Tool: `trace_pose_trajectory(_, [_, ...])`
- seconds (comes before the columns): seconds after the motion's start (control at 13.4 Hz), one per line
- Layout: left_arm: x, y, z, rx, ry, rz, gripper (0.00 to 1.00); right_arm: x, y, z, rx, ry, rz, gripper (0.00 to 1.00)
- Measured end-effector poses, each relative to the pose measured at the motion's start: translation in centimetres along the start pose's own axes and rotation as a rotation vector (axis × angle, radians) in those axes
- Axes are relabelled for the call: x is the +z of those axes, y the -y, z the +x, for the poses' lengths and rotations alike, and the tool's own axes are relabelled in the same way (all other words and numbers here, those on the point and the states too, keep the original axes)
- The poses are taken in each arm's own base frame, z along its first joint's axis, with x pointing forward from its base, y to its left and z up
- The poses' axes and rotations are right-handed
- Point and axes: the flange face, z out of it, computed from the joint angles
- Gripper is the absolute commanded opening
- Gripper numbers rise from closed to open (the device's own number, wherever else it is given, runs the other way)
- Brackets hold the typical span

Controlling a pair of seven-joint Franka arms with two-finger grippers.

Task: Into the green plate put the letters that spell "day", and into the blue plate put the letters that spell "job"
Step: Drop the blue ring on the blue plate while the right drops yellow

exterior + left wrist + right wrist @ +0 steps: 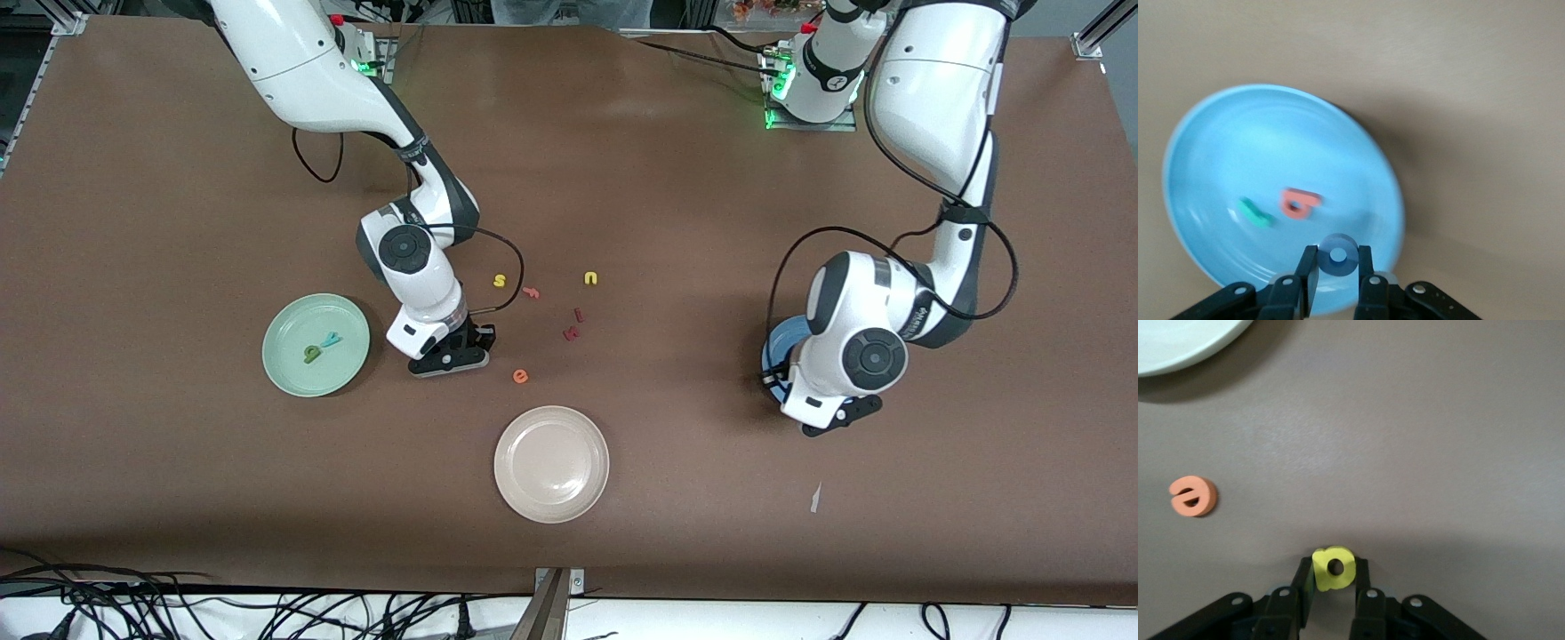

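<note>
Over the blue plate (781, 343) hangs my left gripper (1339, 257), shut on the blue ring-shaped o (1339, 254). In that plate (1225, 147) lie the teal j (1255, 213) and the pinkish-red b (1299, 203). My right gripper (1333, 570) is down at the table between the green plate (293, 320) and the orange e (1193, 496). It is shut on the yellow rounded letter with a stem (1333, 568). The olive-green letter (312, 354) and the teal y (331, 339) lie in the green plate. In the front view both held letters are hidden by the hands.
Loose letters lie mid-table: a yellow s (500, 281), a pink f (532, 292), a yellow n (590, 278), two dark red letters (574, 324) and the orange e (520, 376). A beige plate (511, 484) sits nearer the front camera.
</note>
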Motion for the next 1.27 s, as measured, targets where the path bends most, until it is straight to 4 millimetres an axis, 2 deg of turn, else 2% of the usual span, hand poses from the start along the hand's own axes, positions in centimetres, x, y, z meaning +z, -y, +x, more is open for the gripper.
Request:
trace_pose_trajectory(0.07, [0.8, 1.2, 0.3, 0.063, 0.017, 0.028, 1.0, -0.5, -1.2, 0.5, -0.02, 0.005, -0.018, 0.22])
trace_pose_trajectory(0.22, [1.3, 2.6, 0.7, 0.166, 0.041, 0.044, 1.0, -3.0, -4.7, 1.6, -0.072, 0.038, -0.059, 0.22])
trace_pose_trajectory(0.37, [1.1, 3.7, 1.2, 0.194, 0.042, 0.04, 1.0, -6.7, -10.1, 2.0, -0.116, 0.072, -0.082, 0.22])
trace_pose_trajectory(0.52, [1.1, 5.2, 1.7, 0.184, 0.058, 0.039, 1.0, -9.6, -16.0, 0.4, -0.138, 0.101, -0.091, 0.24])
trace_pose_trajectory(0.6, [1.0, 5.9, 1.9, 0.174, 0.07, 0.04, 1.0, -10.6, -18.3, -1.1, -0.134, 0.124, -0.093, 0.37])
trace_pose_trajectory(0.67, [0.9, 6.7, 2.1, 0.163, 0.083, 0.041, 1.0, -11.2, -19.8, -2.9, -0.122, 0.15, -0.093, 0.79])
trace_pose_trajectory(0.75, [0.5, 7.6, 2.3, 0.15, 0.093, 0.04, 1.0, -11.6, -20.5, -4.5, -0.112, 0.171, -0.092, 0.99])
trace_pose_trajectory(0.9, [-1.1, 9.9, 2.7, 0.119, 0.094, 0.029, 1.0, -11.8, -20.6, -6.8, -0.107, 0.198, -0.088, 1.0])
trace_pose_trajectory(0.97, [-2.3, 11.1, 2.8, 0.106, 0.091, 0.02, 1.0, -11.8, -20.6, -7.3, -0.107, 0.205, -0.087, 1.0])
trace_pose_trajectory(1.12, [-5.4, 14.4, 2.9, 0.09, 0.078, -0.016, 1.0, -12.1, -20.6, -7.4, -0.106, 0.206, -0.087, 1.0])
trace_pose_trajectory(1.27, [-9.3, 18.0, 2.8, 0.063, 0.044, -0.1, 1.0, -12.8, -21.0, -7.1, -0.098, 0.191, -0.089, 1.0])
